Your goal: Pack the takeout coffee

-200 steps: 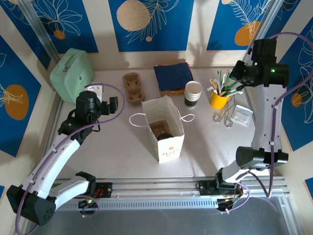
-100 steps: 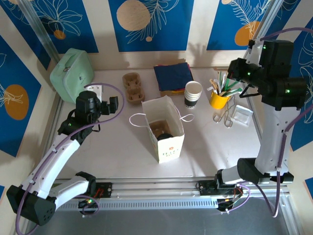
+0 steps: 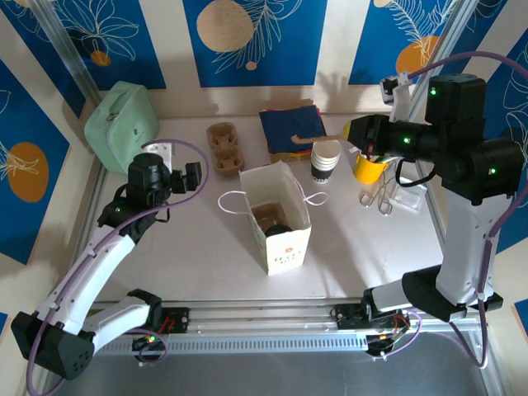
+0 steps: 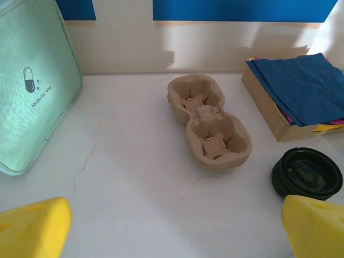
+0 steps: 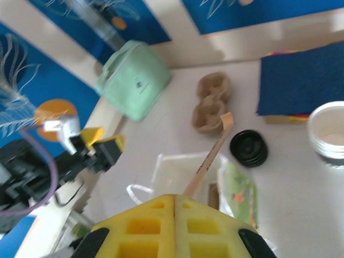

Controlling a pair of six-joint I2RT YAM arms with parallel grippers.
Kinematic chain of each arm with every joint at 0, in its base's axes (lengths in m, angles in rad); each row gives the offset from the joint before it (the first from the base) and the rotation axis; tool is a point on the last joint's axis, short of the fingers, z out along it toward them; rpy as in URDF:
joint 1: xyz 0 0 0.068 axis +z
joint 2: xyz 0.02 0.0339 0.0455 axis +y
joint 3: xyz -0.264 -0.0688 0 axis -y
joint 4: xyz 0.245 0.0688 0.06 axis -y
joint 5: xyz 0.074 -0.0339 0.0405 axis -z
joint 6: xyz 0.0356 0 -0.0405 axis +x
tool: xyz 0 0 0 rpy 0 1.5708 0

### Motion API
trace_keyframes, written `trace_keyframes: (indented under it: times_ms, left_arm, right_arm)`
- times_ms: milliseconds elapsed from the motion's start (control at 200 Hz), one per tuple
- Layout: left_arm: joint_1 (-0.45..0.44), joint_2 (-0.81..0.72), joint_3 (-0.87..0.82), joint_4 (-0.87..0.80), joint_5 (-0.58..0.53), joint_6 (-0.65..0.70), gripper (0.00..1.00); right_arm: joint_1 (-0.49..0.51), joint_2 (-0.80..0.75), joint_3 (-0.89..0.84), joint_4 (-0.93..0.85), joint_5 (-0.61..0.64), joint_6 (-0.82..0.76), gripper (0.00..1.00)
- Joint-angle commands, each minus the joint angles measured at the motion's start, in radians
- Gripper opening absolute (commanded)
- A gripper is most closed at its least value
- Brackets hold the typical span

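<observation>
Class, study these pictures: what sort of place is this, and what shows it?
Likely a mock café takeout counter in a robot lab: stacked paper cups, a pulp cup carrier, a paper bag.

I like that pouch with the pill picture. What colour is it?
The pouch is mint green, clearest in the left wrist view.

A brown pulp cup carrier (image 4: pixel 208 123) is lying on the white table (image 4: pixel 123 177) between a mint-green fabric pouch (image 4: pixel 32 86) and stacked blue napkins (image 4: pixel 295 88).
</observation>
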Motion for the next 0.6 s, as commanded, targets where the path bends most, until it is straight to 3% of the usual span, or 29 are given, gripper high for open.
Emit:
trace_keyframes:
  times_ms: [0,325,595]
  left_arm:
    - [0.015,0.004,0.007,0.027,0.022,-0.026,0.99]
    - [0.015,-0.007,0.005,0.023,0.021,-0.035,1.00]
    - [0.015,-0.016,0.004,0.011,0.020,-0.044,0.99]
  right_arm:
    - [0.034,-0.024,-0.023,-0.074,-0.135,-0.013,0.00]
    - [0.152,-0.049,-0.100,-0.120,-0.063,-0.036,0.00]
    - [0.204,-0.100,-0.312,0.028,0.001,-0.009,0.00]
